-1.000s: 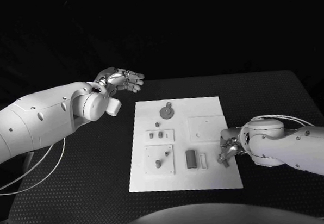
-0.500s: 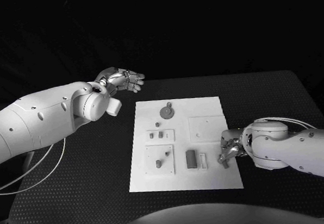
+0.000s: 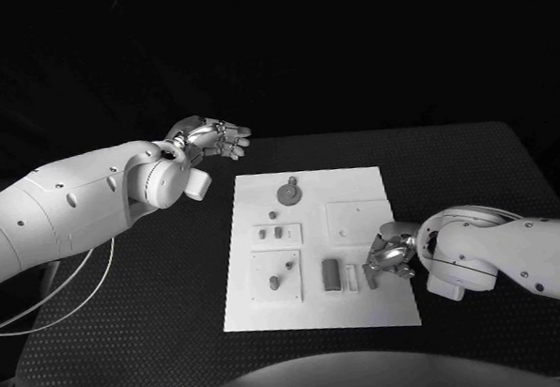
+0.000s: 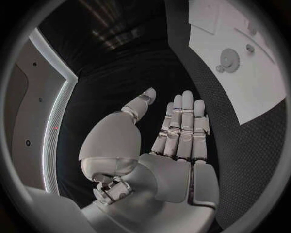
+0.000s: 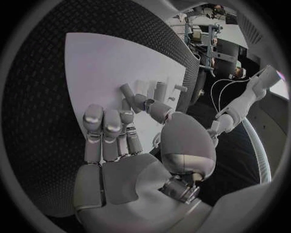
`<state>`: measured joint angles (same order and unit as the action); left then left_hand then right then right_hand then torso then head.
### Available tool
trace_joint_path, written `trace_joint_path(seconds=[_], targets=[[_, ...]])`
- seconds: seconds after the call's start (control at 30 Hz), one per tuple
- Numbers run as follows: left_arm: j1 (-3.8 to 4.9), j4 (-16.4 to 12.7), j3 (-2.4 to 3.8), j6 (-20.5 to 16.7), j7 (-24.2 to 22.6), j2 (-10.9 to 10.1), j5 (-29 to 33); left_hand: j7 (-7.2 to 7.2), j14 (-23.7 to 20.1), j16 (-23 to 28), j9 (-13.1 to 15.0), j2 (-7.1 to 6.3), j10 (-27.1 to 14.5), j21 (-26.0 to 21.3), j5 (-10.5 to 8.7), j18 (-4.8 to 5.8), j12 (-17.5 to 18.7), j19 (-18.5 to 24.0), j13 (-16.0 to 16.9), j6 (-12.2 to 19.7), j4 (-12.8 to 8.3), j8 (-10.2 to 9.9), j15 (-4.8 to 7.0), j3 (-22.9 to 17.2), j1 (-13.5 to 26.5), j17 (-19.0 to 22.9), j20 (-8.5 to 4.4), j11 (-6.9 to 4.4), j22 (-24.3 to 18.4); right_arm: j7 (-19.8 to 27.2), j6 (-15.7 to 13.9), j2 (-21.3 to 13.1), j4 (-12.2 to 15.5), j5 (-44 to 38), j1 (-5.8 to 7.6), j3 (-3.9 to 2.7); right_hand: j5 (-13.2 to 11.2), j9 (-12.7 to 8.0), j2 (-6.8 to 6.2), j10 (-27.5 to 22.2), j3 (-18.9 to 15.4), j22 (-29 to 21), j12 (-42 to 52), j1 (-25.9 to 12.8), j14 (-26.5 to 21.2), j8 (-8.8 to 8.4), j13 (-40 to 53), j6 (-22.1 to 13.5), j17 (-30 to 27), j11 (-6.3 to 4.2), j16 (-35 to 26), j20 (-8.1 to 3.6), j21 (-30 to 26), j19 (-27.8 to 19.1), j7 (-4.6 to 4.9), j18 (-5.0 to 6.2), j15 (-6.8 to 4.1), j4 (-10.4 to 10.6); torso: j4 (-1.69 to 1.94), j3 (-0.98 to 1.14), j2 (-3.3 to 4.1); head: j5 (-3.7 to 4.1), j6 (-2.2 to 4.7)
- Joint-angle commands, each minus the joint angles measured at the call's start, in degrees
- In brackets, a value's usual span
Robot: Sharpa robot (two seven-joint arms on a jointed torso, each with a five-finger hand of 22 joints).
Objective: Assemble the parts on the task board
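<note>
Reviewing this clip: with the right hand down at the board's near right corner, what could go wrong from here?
1. The right hand is low over the task board, close to the dark block and the small white piece; a sideways sweep might knock them.
2. Whether its fingers hold anything cannot be told, so a grasp may be missed.
3. The left hand hovers off the board, so nothing steadies the plate if it is pushed.

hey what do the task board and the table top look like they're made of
Task board: looks like smooth matte white plastic or painted sheet, flat and even with crisp edges; I can't tell which. Table: black, covered in what seems a textured rubbery or woven mat, judging by the fine dotted grain; the exact material is unclear.
</note>
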<state>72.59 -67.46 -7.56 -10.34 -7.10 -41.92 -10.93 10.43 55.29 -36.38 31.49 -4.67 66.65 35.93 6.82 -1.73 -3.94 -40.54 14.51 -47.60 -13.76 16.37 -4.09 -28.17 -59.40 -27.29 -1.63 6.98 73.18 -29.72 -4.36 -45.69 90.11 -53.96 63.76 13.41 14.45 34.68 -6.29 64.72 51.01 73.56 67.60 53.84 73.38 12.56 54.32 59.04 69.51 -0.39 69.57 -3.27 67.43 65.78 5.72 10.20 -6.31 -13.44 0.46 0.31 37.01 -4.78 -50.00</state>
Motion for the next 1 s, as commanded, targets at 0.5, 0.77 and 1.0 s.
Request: trace_joint_path(seconds=[0.5,0.77,1.0], targets=[[0.09,-0.17,0.03,1.06,-0.08,0.11,0.25,0.06,0.37,0.3,-0.08,0.01,0.01,-0.29,0.17,-1.09,-0.16,-0.39,-0.1,0.36,0.45,0.34,-0.04,0.04,0.5,-0.14,0.05,0.28,0.13,-1.39,-0.73,2.54,-1.62,8.78,0.07,0.13,0.12,0.69,0.59,0.74,-0.57,-0.22,-0.52,-1.05,0.44,0.76,-0.11,0.73,0.01,-0.3,-0.32,0.09,0.31,0.63,-0.06,4.8,-0.16,-0.61,-0.02,-0.01,0.02,0.0,0.0],[0.09,-0.19,0.03,1.12,0.03,0.12,0.25,0.06,0.37,0.34,-0.09,-0.01,-0.01,-0.32,0.16,-1.09,-0.15,-0.38,-0.11,0.38,0.48,0.34,-0.04,0.05,0.53,-0.18,0.06,0.29,0.16,-2.2,-0.1,3.75,-2.46,7.72,0.05,0.35,-0.53,0.4,0.43,0.51,-0.98,-0.3,-0.66,-1.69,0.25,0.61,-0.09,0.62,-0.1,-0.24,-0.57,0.15,0.22,0.51,0.0,4.8,-0.13,-0.59,-0.03,0.11,0.01,-0.08,0.0],[0.09,-0.19,0.03,1.21,0.12,0.12,0.25,0.07,0.37,0.37,-0.1,-0.01,-0.02,-0.34,0.16,-1.09,-0.15,-0.38,-0.11,0.39,0.5,0.35,-0.05,0.06,0.55,-0.21,0.06,0.29,0.17,-2.66,1.93,4.49,-3.12,6.9,0.03,0.65,-2.42,0.02,0.07,0.24,-1.8,-0.39,-0.74,-2.65,0.0,0.49,0.01,0.56,-0.16,-0.18,-0.83,0.22,0.16,0.39,0.06,4.8,-0.07,-0.03,0.01,0.03,0.03,-0.11,0.0]])
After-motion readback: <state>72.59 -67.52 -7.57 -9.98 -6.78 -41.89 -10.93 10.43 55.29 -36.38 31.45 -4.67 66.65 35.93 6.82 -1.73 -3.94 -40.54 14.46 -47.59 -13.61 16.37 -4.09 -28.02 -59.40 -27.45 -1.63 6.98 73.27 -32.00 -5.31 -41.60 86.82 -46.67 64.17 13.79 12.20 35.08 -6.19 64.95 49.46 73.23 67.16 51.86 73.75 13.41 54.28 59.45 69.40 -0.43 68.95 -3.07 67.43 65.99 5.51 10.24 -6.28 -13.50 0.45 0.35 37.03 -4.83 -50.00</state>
